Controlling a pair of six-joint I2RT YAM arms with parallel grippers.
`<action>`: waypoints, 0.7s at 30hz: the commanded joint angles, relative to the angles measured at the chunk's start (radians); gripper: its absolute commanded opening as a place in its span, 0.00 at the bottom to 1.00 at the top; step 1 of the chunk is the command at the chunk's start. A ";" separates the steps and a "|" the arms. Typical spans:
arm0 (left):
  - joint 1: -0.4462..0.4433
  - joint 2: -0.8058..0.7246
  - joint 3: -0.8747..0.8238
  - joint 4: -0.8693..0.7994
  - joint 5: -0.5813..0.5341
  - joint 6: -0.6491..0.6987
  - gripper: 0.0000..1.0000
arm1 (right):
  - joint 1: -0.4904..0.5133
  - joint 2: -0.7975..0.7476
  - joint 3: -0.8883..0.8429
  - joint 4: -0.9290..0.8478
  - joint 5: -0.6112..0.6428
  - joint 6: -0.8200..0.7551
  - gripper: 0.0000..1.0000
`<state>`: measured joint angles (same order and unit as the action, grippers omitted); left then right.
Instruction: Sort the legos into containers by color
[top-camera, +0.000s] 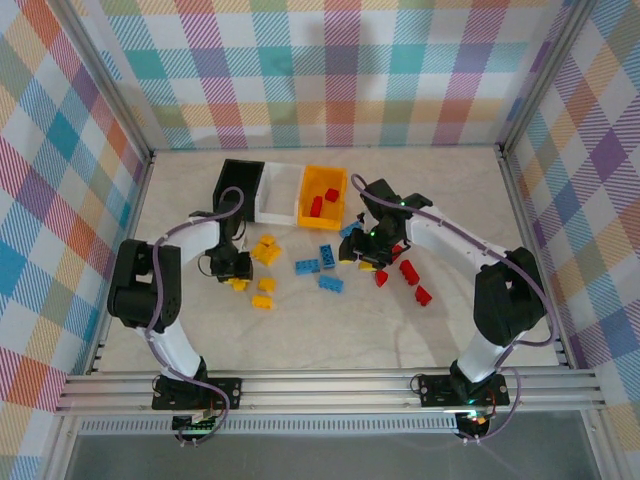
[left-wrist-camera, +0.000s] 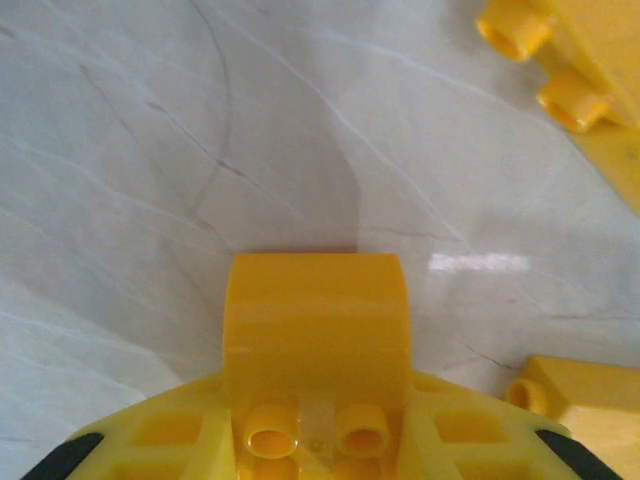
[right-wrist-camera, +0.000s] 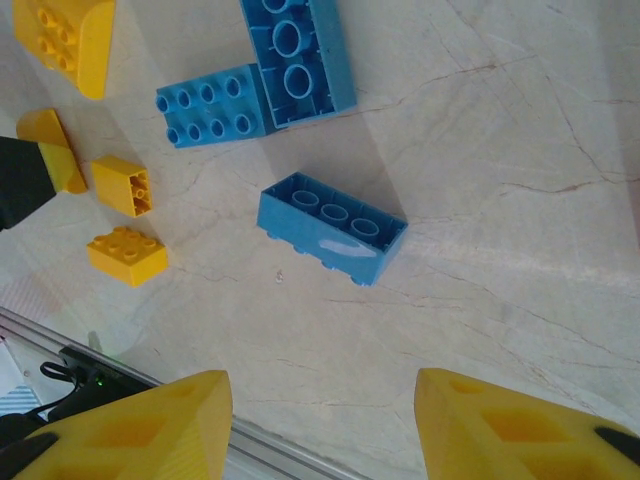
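Along the far side of the table, at twelve o'clock, stand the black bin, white bin and yellow-orange bin, the last holding binned red bricks. From above, the left gripper sits low among loose yellow bricks. Its wrist camera shows it clamped tight on one yellow brick. The right gripper has its fingers well apart, gripping nothing, with a blue brick at twelve o'clock. Loose red bricks lie at four o'clock of it.
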<state>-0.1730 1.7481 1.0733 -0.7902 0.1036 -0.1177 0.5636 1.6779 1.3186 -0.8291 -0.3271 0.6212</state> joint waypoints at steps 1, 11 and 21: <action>0.035 -0.080 0.023 -0.034 0.092 -0.058 0.32 | 0.006 0.014 0.028 0.005 -0.024 0.005 0.52; 0.102 0.026 0.441 -0.030 0.085 -0.159 0.32 | 0.005 0.006 0.021 -0.007 -0.029 -0.014 0.52; 0.107 0.280 0.696 0.118 -0.101 -0.208 0.31 | 0.005 0.039 0.106 -0.015 -0.035 -0.036 0.53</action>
<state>-0.0761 1.9919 1.7206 -0.7177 0.0753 -0.2932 0.5636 1.7031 1.3865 -0.8303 -0.3355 0.6125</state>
